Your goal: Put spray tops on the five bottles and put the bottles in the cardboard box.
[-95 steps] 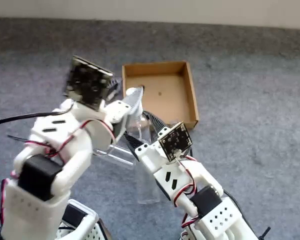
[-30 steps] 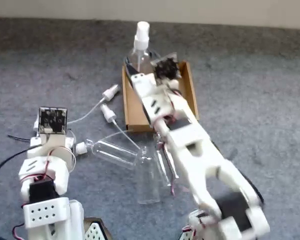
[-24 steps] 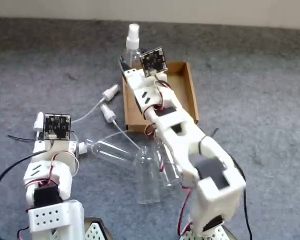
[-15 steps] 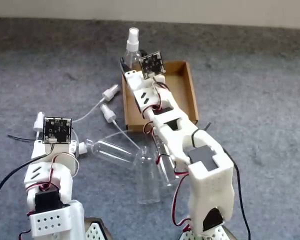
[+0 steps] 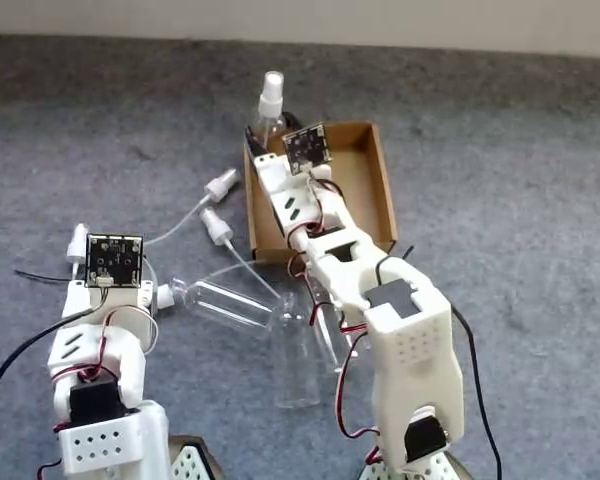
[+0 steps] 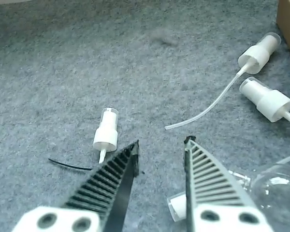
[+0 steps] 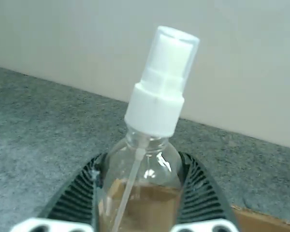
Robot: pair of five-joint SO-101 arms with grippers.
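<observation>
A grey, carpet-like surface (image 5: 520, 200) is spread beneath the right tool (image 7: 141, 169) and all around it. Beyond that tool, the surface is met by a plain pale wall (image 7: 58, 34). Everything is lit softly and evenly.

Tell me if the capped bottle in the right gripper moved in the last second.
Yes. The capped bottle, held in the right gripper, has come down in the high view, its spray top nearer the far left corner of the cardboard box.
</observation>
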